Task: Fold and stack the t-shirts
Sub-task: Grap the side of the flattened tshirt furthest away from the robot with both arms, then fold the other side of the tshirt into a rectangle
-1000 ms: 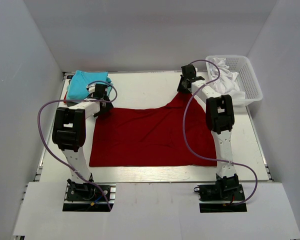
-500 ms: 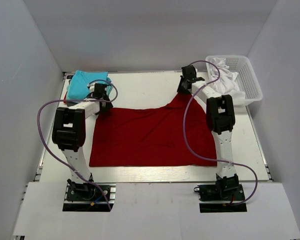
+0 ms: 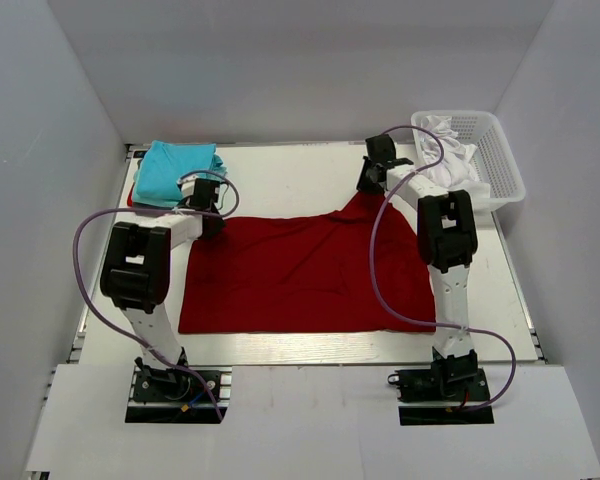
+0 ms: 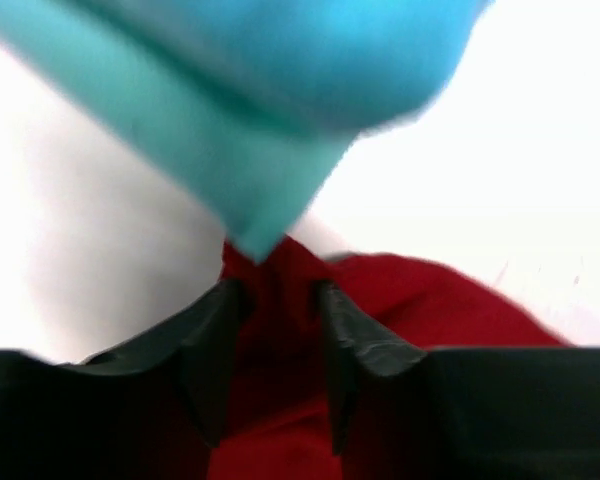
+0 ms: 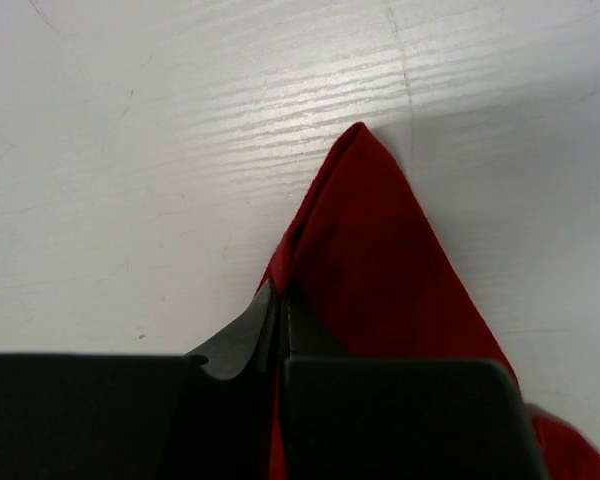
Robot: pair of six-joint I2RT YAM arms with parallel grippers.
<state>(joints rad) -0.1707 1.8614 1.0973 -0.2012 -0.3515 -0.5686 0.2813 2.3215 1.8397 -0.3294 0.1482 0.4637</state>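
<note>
- Spread over the middle of the white bench [image 3: 280, 165]: a large plain dark red cloth t-shirt [image 3: 300, 275], near hem straight, its 1 o'clock corner drawn to a peak.
- Clenched on that peak: the right gripper [image 5: 280, 305], fingers pressed together with red cloth pinched between.
- At the shirt's 10 o'clock corner: the left gripper [image 4: 275, 295], fingers apart with red cloth filling the gap; squeezing or not, cannot tell.
- At the bench's 10 o'clock corner: folded turquoise t-shirts [image 3: 170, 168], just beyond the left gripper.
- At 2 o'clock: a white plastic mesh basket [image 3: 505, 165] holding crumpled white cloth [image 3: 448, 150].
</note>
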